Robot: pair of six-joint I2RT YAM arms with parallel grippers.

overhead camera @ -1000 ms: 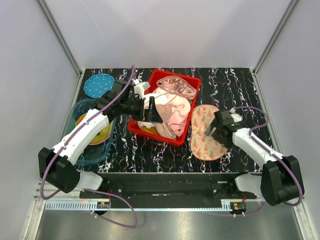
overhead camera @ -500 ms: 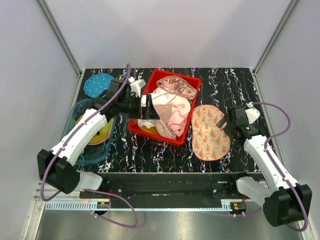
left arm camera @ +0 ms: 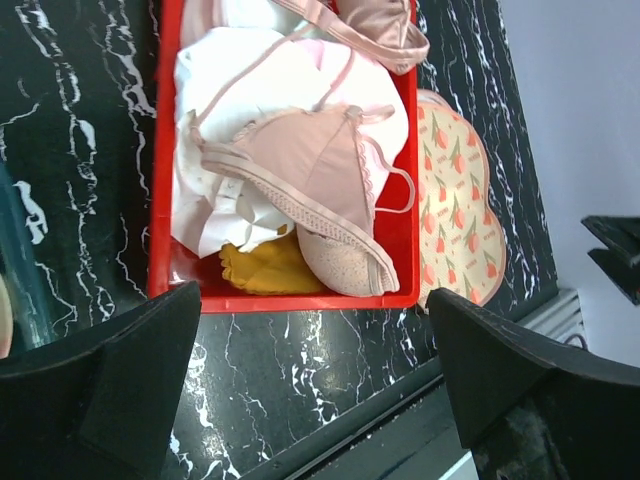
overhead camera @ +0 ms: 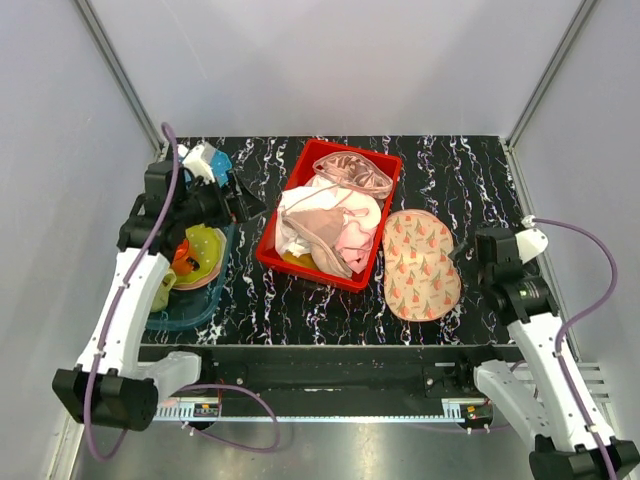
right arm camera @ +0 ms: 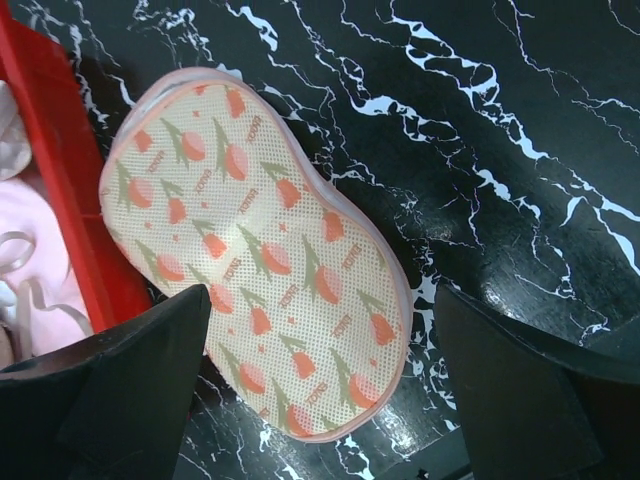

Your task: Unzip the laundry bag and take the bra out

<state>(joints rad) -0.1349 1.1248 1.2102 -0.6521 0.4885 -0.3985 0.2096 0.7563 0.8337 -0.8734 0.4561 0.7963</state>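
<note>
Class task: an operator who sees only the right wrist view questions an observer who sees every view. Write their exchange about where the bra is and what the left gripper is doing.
Operator: My view shows the laundry bag flat on the table beside the red bin. Where is the bra?
Observer: The bra lies in the red bin, on top of white garments.
Operator: Is the left gripper on it?
Observer: No. The left gripper is open, empty, and off to the bin's left.
</note>
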